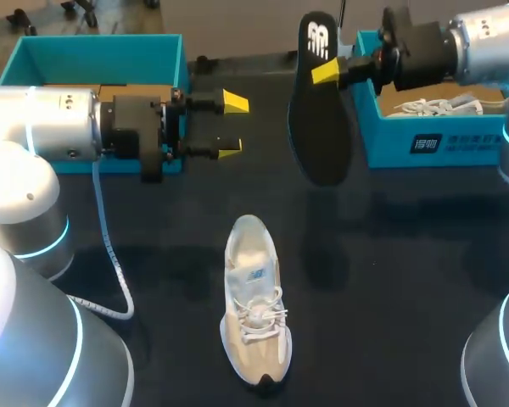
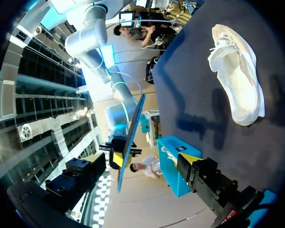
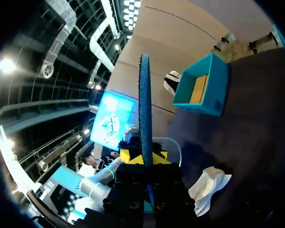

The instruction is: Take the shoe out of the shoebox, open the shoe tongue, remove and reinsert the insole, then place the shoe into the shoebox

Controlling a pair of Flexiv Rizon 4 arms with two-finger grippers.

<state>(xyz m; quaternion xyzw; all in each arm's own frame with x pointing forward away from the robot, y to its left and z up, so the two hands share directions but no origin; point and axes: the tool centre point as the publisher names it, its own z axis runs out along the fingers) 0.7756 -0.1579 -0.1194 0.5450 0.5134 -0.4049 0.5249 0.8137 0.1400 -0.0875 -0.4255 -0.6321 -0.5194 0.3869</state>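
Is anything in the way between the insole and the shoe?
Nothing visible is. The insole hangs in the right pincer over bare table, and the shoe lies apart, nothing on it. The left pincer is off to the side.

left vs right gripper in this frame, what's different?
The left gripper is open and empty; the right gripper is shut on the black insole, which hangs above the table. The left gripper sits beside the left teal box, the right gripper beside the right teal box. Both have yellow tips, point toward the table's middle, and are clear of the white shoe lying there.
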